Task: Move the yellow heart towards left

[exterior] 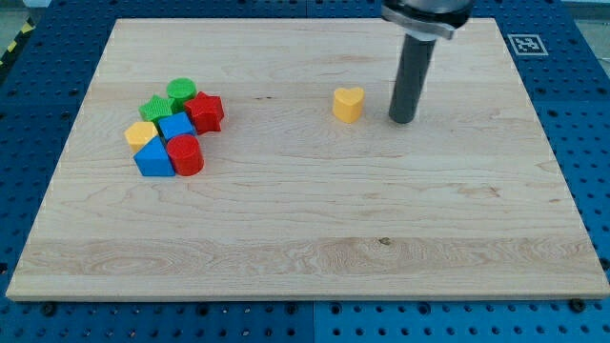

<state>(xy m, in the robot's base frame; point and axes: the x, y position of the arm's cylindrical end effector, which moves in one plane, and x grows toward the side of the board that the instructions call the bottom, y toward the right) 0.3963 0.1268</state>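
Pale wooden board [315, 229] on blue pegboard [591, 143]

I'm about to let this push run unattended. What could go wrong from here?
My tip stands just to the view's right of the yellow heart, slightly lower in the view; an off-centre push may spin the heart or let it slip past. A long push could drive it into the red star and its cluster.
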